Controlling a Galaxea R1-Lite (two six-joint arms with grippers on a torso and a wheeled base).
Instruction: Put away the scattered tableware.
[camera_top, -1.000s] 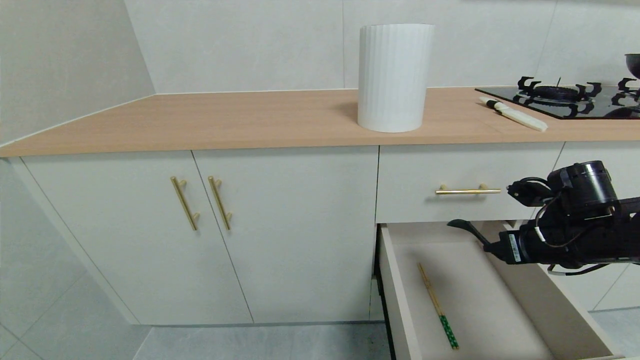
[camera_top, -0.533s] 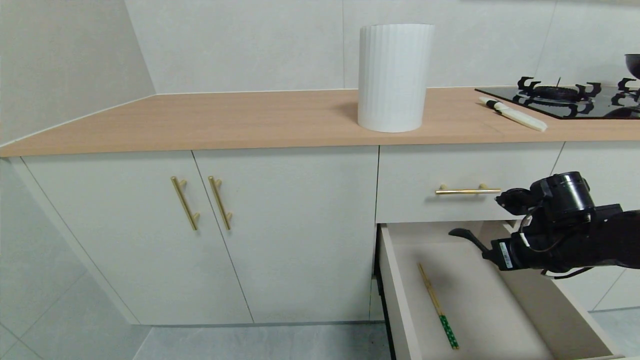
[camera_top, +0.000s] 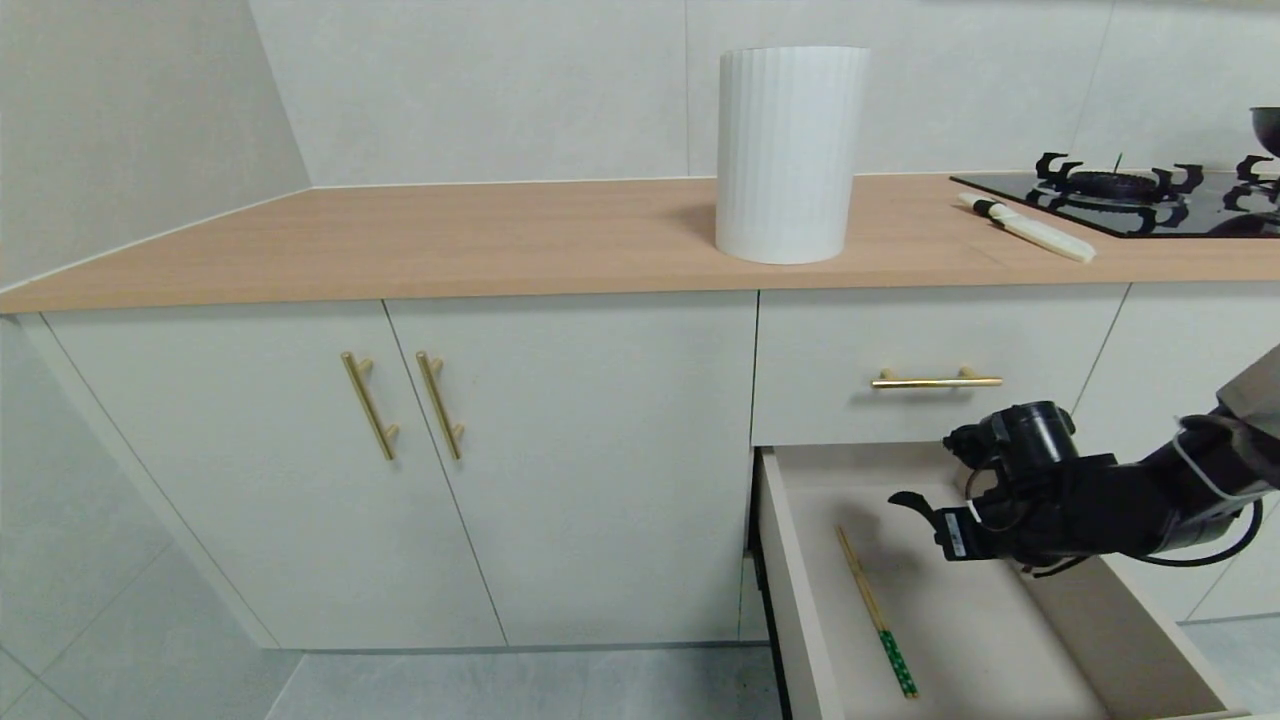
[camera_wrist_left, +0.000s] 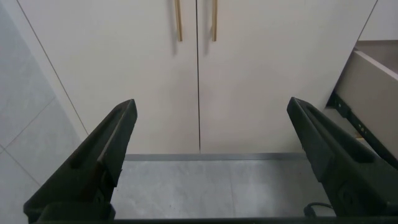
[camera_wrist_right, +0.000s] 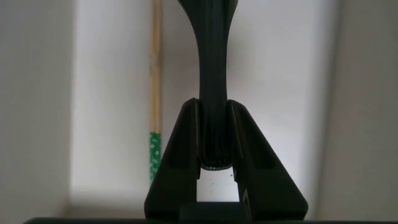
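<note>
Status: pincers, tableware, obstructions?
Left pincer open, facing cabinet doors. Right pincer shut on black utensil over open drawer. Chopsticks already in drawer, off to one side. No blockage seen.

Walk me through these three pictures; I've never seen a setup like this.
This is a two-armed robot in a kitchen. The wide picture comes from its head camera; the other two from cameras on its wrists. The right tool clamps a black spoon above the open drawer, where chopsticks lie. The left tool is open, facing the cupboard doors. On the counter are a white canister and a knife, beside the stove.
</note>
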